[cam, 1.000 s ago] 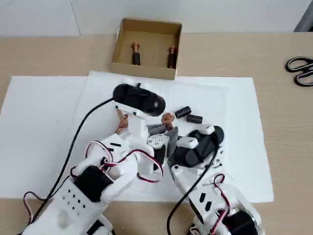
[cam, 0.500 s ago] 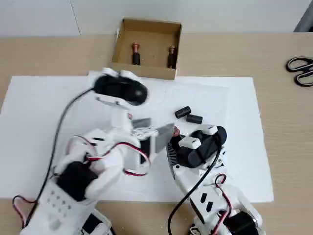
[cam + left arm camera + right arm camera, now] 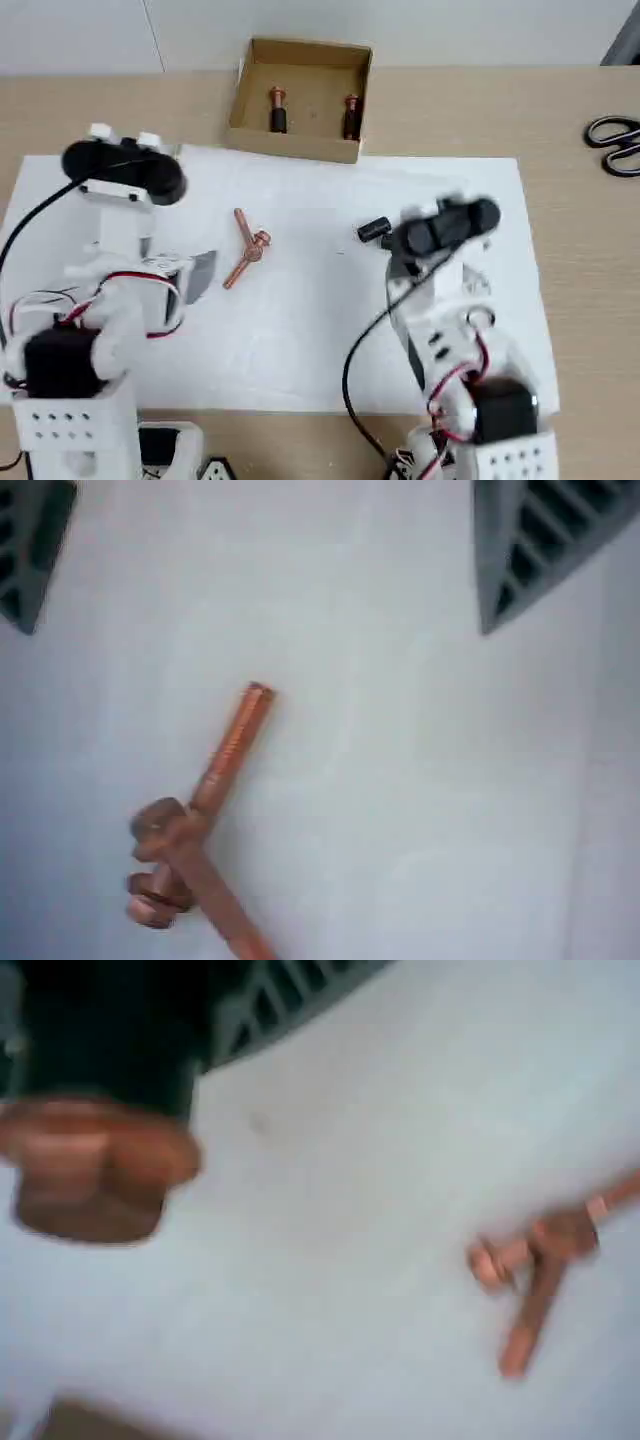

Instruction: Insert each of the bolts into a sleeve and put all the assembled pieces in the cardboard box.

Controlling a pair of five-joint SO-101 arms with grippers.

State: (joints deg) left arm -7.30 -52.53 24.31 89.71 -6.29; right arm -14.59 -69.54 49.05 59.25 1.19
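Observation:
Two copper bolts lie crossed on the white paper, and the left wrist view shows these bolts below my left gripper. That left gripper is open and holds nothing, just left of the bolts. My right gripper is shut on a black sleeve with a copper bolt head sticking out of it. A loose black sleeve lies beside the right arm. The cardboard box at the back holds two assembled pieces.
Black scissors lie at the right edge of the wooden table. The white paper covers the middle, with open room between the two arms. The right wrist view shows the crossed bolts farther off.
The left arm has swung left, away from the middle, uncovering the two crossed bolts. The right arm has moved right and back with the sleeved bolt in its gripper.

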